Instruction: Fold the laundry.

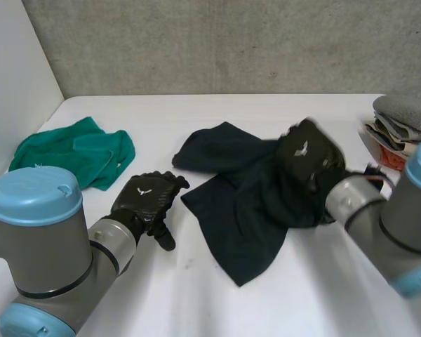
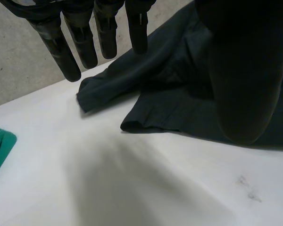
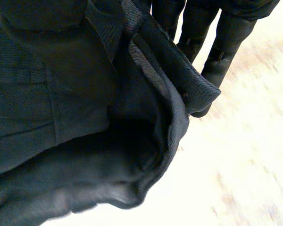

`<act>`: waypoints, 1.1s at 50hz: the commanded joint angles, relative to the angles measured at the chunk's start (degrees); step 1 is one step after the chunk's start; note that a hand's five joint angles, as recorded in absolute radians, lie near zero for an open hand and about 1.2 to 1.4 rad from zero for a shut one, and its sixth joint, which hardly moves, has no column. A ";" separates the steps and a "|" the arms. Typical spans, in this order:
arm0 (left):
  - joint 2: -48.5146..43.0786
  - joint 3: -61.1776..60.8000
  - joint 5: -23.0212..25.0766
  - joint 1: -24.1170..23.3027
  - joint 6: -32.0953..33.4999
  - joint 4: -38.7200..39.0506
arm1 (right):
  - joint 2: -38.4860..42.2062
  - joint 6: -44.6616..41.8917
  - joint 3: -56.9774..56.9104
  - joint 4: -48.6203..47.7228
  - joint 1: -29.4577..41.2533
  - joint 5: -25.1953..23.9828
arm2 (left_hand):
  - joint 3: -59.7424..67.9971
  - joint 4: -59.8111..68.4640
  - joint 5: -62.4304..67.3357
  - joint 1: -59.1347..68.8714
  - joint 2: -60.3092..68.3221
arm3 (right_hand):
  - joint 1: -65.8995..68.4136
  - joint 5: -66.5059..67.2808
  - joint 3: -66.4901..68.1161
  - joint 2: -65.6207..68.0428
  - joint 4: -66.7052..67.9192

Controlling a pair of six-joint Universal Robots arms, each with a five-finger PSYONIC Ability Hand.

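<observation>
Right hand [image 1: 307, 156]: pinching bunched right edge of crumpled black fabric garment [image 1: 242, 210], mid white table [image 1: 266, 302]. Left hand [image 1: 146, 200]: fingers straight, empty, just beside garment's left edge. No neat fold yet, so prob. early. Rumpled green cloth [image 1: 77, 151] well left of garment, unfolded too. Folded grey stack [image 1: 403, 119] right of garment, prob. done.

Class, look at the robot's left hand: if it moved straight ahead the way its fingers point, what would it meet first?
Most likely the dark garment: the straight fingers of the left hand point at its near folded edge, with a bare strip of table between. Depth is unclear.
</observation>
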 commanded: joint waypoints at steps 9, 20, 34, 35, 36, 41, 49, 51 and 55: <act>-2.27 3.35 -0.07 -7.29 0.77 1.44 | 13.98 4.28 -15.04 5.84 -5.16 15.39 | 3.27 2.94 2.95 3.04 3.16 | -49.56 -52.72 -52.88 -53.97 -54.96; -10.26 11.95 -3.22 -13.19 0.94 1.53 | 2.30 11.06 -12.23 14.79 -10.44 8.91 | 3.44 3.12 3.12 3.21 3.34 | -52.40 -55.55 -55.71 -56.80 -57.79; -23.10 24.27 -6.92 -17.06 4.28 1.53 | -4.92 9.91 -5.99 22.98 -16.68 -8.07 | 4.28 3.95 3.96 4.05 4.17 | -48.27 -51.43 -51.59 -52.68 -53.67; -23.63 24.70 -6.84 -17.15 4.81 1.53 | -3.70 9.56 -5.73 22.11 -16.50 -7.99 | 4.61 4.29 4.29 4.38 4.51 | -47.44 -50.60 -50.76 -51.85 -52.84; -24.77 25.41 -6.84 -17.32 5.94 1.62 | -2.82 9.30 -5.64 21.57 -16.50 -7.90 | 5.28 4.96 4.96 5.05 5.18 | -46.93 -50.09 -50.25 -51.34 -52.33; -28.20 27.34 -6.84 -17.24 8.68 2.76 | 4.39 6.93 -6.07 17.18 -16.50 -5.97 | 10.83 10.50 10.51 10.59 10.72 | -46.59 -49.75 -49.91 -51.00 -51.99; -28.65 28.22 -6.92 -16.97 10.70 5.75 | 9.76 4.11 -7.30 13.49 -16.50 -0.52 | 56.88 56.56 56.56 56.65 56.78 | -24.44 -27.59 -27.76 -28.85 -29.83; -26.64 28.22 -7.27 -16.89 10.53 7.15 | 10.20 4.20 -7.83 11.73 -16.68 0.10 | 62.77 62.45 62.45 62.54 62.67 | 2.08 -1.07 -1.24 -2.33 -3.31; -19.80 27.35 -8.24 -15.75 9.91 7.86 | 9.50 4.73 -8.10 9.53 -16.77 0.63 | 62.80 62.47 62.47 62.56 62.69 | 17.60 14.45 14.29 13.20 12.21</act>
